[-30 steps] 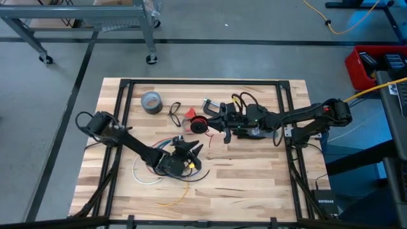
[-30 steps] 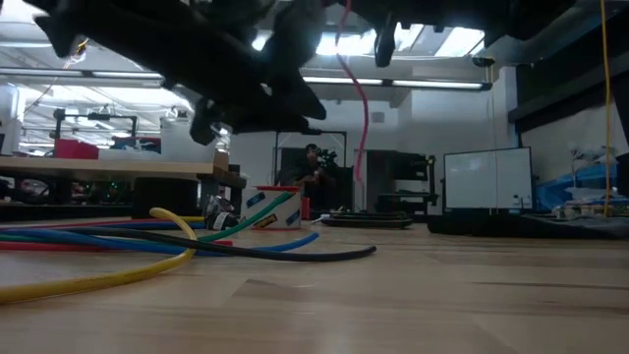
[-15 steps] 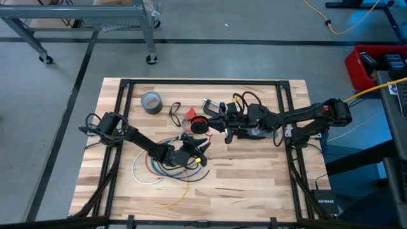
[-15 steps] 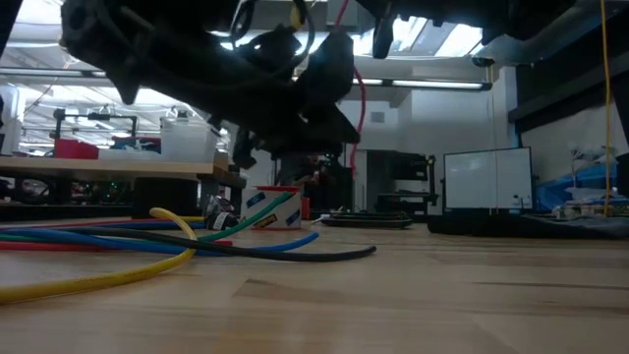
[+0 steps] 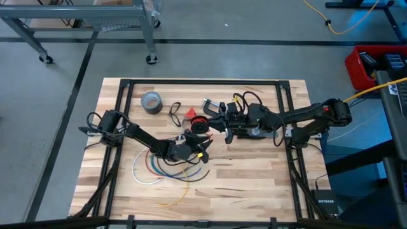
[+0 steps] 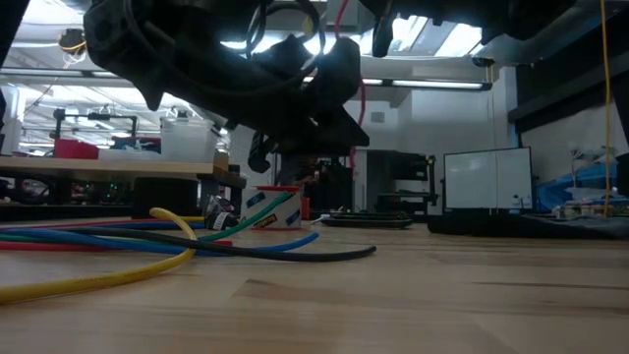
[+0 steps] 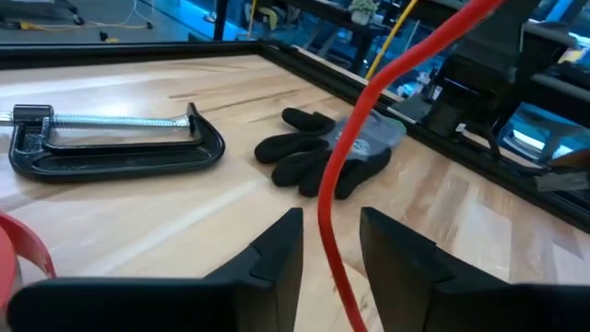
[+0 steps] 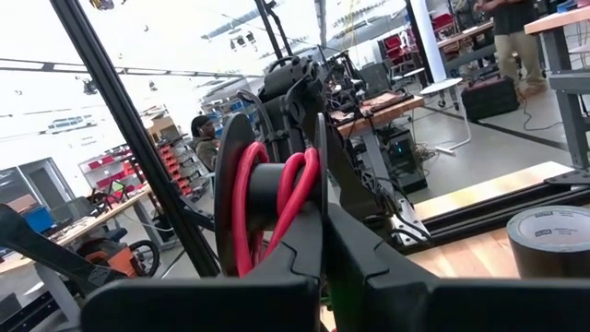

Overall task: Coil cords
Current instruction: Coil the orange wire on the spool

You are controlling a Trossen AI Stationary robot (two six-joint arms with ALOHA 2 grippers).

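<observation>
A: Where is the spool [image 8: 267, 198]?

B: The right gripper [image 5: 212, 119] has it pinched between its jaws, flanges upright, a few red turns already on the hub. The red wire [image 7: 346, 175] runs from there across to the left gripper [image 7: 327, 254], passing through the gap between that gripper's spread fingers. Whether those fingers touch the wire, the pictures do not show.

A: So how does the winding go well?

B: Likely by the left gripper keeping the wire lightly taut and in line with the hub, so each turn lands between the flanges instead of slipping over a rim. The right jaws need to hold the spool firmly while the wire is led round.

A: Anything in the way?

B: Below the left jaws lies the fanned bundle of coloured wires [image 5: 162, 166]; a low pass could snag it. Beyond them sit a black glove [image 7: 323, 157] and a C-clamp [image 7: 115, 148]. The red plastic piece [image 5: 189, 113] is just beside the spool, and the grey tape roll [image 5: 151, 101] stands farther off on the table [image 5: 254, 184].
</observation>
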